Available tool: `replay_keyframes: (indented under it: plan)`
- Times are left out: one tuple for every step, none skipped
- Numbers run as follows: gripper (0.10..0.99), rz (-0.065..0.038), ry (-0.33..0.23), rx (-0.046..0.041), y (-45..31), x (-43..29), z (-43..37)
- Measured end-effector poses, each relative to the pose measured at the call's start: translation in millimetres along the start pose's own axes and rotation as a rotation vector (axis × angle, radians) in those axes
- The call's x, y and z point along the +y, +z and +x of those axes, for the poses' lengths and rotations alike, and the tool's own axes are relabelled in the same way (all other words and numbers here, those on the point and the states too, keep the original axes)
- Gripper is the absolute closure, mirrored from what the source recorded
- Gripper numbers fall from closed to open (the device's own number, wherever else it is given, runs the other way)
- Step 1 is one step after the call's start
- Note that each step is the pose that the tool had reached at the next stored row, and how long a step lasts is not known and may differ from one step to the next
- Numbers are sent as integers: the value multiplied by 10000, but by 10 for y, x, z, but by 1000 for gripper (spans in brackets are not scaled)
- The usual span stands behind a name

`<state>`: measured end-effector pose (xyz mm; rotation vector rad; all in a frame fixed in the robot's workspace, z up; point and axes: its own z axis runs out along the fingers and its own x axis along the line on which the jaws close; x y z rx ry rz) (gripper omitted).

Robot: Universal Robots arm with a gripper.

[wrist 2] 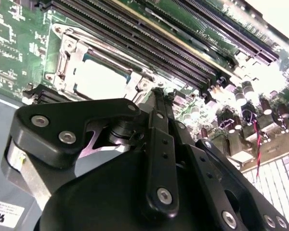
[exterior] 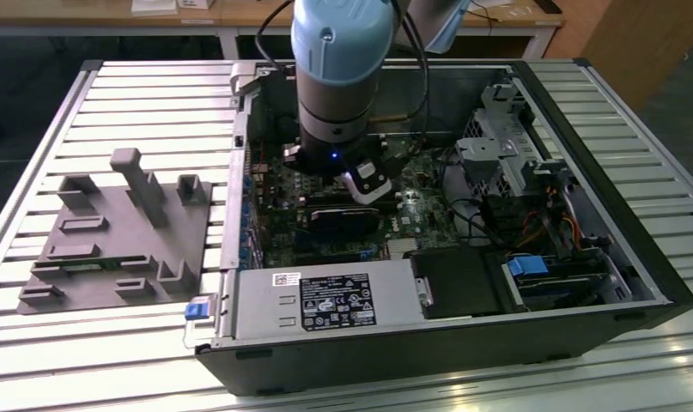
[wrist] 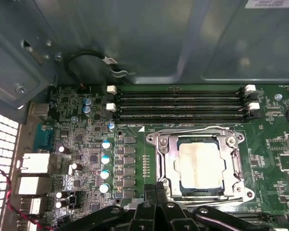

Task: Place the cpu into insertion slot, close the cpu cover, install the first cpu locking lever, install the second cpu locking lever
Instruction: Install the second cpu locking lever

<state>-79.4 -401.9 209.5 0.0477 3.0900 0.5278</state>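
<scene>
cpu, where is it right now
The cpu sits in its socket under the closed cpu cover, beside the memory slots in both wrist views.

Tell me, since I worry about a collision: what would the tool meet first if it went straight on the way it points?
Most likely the motherboard beside the cpu cover. The tool points down at the board by the socket's edge, though depth is unclear.

Little print is legible: the large white-and-black label (exterior: pixel 332 302) on the grey power supply box (exterior: pixel 266 311), in the exterior view, carries rows of text and small marks too fine to make out.
</scene>
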Motion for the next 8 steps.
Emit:
replay_keyframes:
  plan:
    - [973, -1, 0, -1, -13, 5, 0]
    - [973, 0, 0, 0, -31, 11, 0]
    - [973, 1, 0, 0, -49, 17, 0]
    - [973, -1, 0, 0, -68, 24, 0]
    - [973, -7, 0, 0, -83, 29, 0]
    - [973, -15, 0, 1, -94, 33, 0]
    - [973, -25, 0, 0, -99, 35, 0]
    - [973, -27, 0, 0, -99, 35, 0]
